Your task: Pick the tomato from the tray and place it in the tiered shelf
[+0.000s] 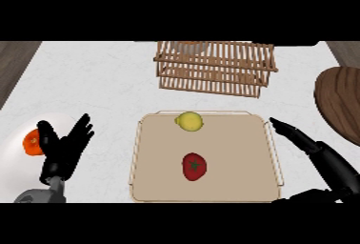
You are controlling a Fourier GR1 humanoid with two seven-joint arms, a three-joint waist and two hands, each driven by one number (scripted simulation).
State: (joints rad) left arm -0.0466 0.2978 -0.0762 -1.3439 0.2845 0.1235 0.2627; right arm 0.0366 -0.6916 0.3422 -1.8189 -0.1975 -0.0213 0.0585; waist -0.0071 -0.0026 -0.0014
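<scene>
Red tomato [194,166] not yet picked: it lies untouched on the beige tray [151,190], low at the frame's centre.

The reach is judged the step in hand; next, a grasp round the tomato and a lift toward the wooden tiered shelf [215,68] at top centre are called for. The right hand [304,141] is held beside the tray's right edge, fingers straight and empty. The left hand [65,146] is rested open at lower left.

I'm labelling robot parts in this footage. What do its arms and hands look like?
Both hands are black, with long, slim, segmented fingers and a thumb: the left hand and the right hand. A grey forearm end shows below the left hand. No cables, markings or sleeves are visible.
</scene>
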